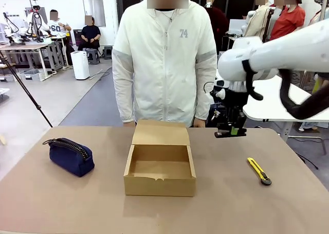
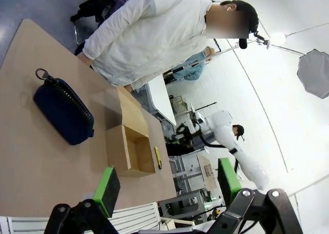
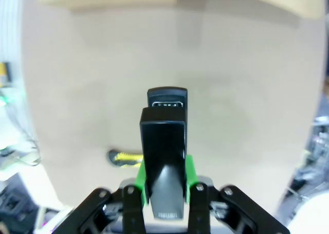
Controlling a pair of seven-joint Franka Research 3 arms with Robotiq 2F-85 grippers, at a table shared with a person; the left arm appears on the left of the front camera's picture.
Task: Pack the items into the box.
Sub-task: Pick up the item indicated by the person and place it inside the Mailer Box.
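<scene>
Box (image 1: 159,185) status? Anything packed yet?
> Nope. Sits mid-counter, flap up twd the person (image 1: 164,74), inside looks bare. 0 of 3 in, afaict.

Stapler (image 1: 230,133)?
> Right jaws clamped on it, green pads either side. It's held in the air over the far-right part of the counter (image 1: 231,208), not over the box yet. Prob the 1st item to go in.

Other 2?
> Pouch (image 1: 68,154) lies nr the left edge, knife (image 1: 259,171) nr the right edge. Both flat on the counter, nothing touching them.

Left jaws?
> Wide open, nothing btwn them, up high on the left w/ the pouch below.

So what's left?
> All 3 drops, then maybe shutting the flap.
</scene>
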